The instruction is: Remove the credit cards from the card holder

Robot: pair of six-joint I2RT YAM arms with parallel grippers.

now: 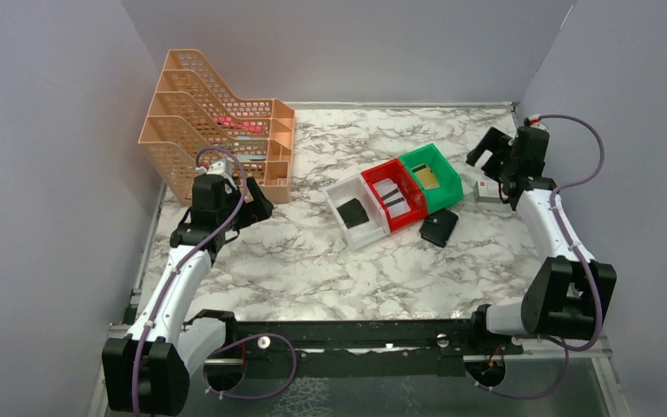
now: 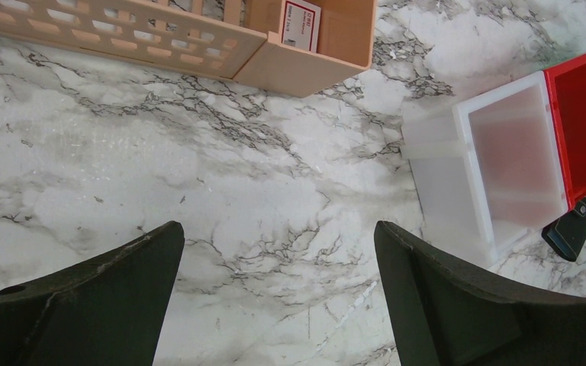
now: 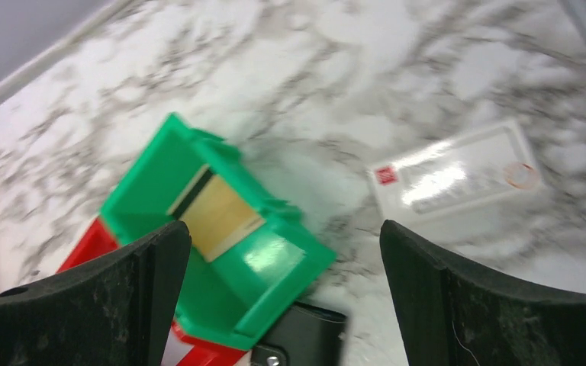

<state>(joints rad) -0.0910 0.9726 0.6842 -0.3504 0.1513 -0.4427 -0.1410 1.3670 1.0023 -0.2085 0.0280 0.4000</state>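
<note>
The black card holder lies folded shut on the marble, against the near side of the green bin. It also shows in the right wrist view and the left wrist view. A tan-gold credit card lies in the green bin, and shows in the right wrist view. White cards with black stripes lie in the red bin. My right gripper is open and empty, raised at the far right, apart from the holder. My left gripper is open and empty over bare marble.
A white bin holds a small black square piece. A white box with a red mark lies right of the green bin. An orange desk organizer stands at the back left. Grey walls enclose the table.
</note>
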